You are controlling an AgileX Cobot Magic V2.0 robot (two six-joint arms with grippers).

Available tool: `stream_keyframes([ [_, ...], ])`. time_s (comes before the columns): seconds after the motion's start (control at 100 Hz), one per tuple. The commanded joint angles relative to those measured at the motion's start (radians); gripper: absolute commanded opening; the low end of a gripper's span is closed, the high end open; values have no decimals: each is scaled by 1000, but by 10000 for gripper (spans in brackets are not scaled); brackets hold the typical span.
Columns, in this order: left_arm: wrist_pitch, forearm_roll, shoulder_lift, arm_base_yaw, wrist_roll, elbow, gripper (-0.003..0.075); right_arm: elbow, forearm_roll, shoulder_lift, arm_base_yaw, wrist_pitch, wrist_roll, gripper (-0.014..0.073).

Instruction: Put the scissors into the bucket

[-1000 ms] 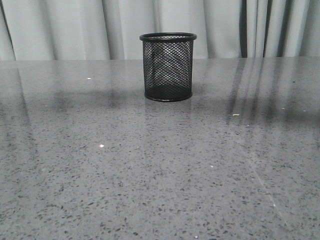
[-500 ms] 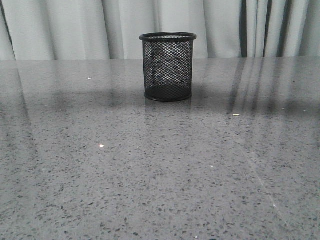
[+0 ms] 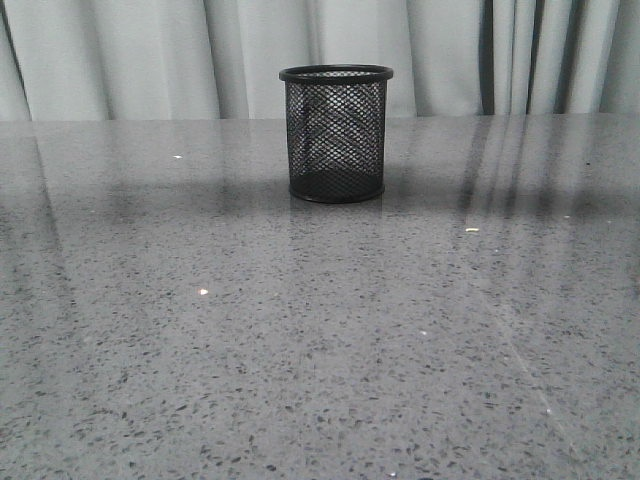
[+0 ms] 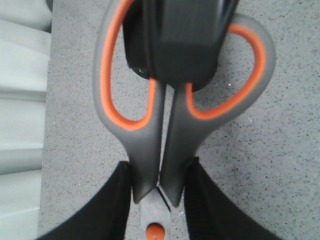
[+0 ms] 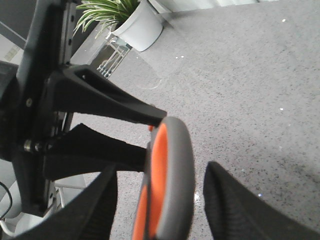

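1. Left wrist view: the left gripper (image 4: 159, 200) has its two black fingers (image 4: 107, 210) pressed in on the scissors (image 4: 155, 150), one finger on each side of the handle shanks, just where the grey handles narrow toward the orange pivot (image 4: 155, 231). A firm pinch, with both fingers touching the grey plastic.
2. The scissors' long axis runs straight along the gripper's own line: the blade end lies back toward the wrist and the handle loops point out past the fingertips. The blades themselves are cut off at the frame edge, apart from a sliver of grey metal by the pivot.
3. Right wrist view: the right gripper (image 5: 160, 200) has its fingers (image 5: 235, 210) spread apart, and one handle loop of the scissors (image 5: 167, 175) sits edge-on in the gap. I cannot tell whether either finger touches the loop. The left arm's black fingers (image 5: 105, 102) reach in from the side.
4. Front view: the bucket (image 3: 336, 134) stands upright on the speckled grey table (image 3: 300, 350), toward the far edge in front of the pale curtain (image 3: 140, 55). Neither arm nor the scissors show here.
5. The count: one pair of scissors, two handle loops, one bucket, two grippers.
6. A potted plant (image 5: 131, 22) stands on the table in the right wrist view.
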Motion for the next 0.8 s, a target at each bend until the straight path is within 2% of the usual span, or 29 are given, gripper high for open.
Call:
stream_keyframes([
  [0.0,16,-48,-43,-6,-14,-34,67,-44,65,-35,3,14,-13,309],
  [0.25,15,-58,-43,-6,-14,-34,67,-44,65,-35,8,11,-13,15],
  [0.34,15,-75,-43,-6,-14,-34,67,-44,65,-35,8,11,-13,-62],
  [0.48,13,-112,-43,-6,-42,-34,100,-44,65,-35,8,10,-13,-66],
  [0.6,13,-127,-43,-6,-69,-36,211,-44,65,-35,8,3,-13,-66],
  [0.69,13,-127,-45,-6,-132,-51,322,-48,57,-35,4,1,-13,-66],
  [0.79,11,-127,-61,-6,-197,-68,384,-57,37,-37,-5,1,-13,-62],
])
